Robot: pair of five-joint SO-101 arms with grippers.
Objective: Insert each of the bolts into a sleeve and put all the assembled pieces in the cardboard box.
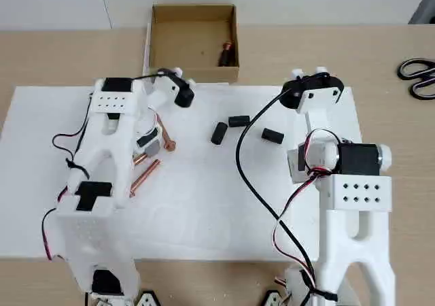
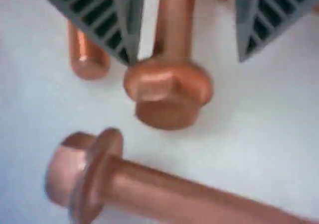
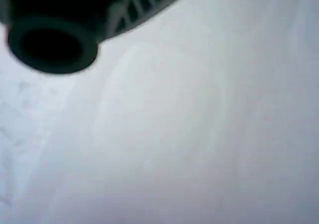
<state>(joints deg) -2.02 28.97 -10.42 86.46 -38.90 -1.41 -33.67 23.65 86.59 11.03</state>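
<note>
The left gripper [image 2: 185, 55] is open, its jaws standing either side of the shank of a copper bolt [image 2: 167, 92] that lies on the white mat [image 1: 204, 211] at the left of the scene. Closure has not been made. Two further bolts lie close by: a second bolt [image 2: 149, 184] just beside the target's head and a third bolt [image 2: 87, 59] beside one jaw. Hazard 1: the jaw nearest the third bolt may strike it on closing and roll it across the mat, or trap both shanks together. Hazard 2: the shank is round and smooth, so an off-centre closure may spin or squirt the bolt out sideways. Hazard 3: a grip taken close to the head leaves the long shank unsupported, so it may droop and arrive tilted at the bore. The right gripper [image 3: 75, 15] appears to be clamped on a black sleeve [image 3: 52, 45], bore open toward the camera and raised off the mat, though the view there is too poor to confirm the hold. Hazard 4: a weak hold would let the sleeve be pushed out during insertion. Three loose sleeves [image 1: 238, 121] lie mid-mat, clear of both arms. The cardboard box [image 1: 152, 41] stands at the far edge and holds one assembled piece [image 1: 226, 51].
</note>
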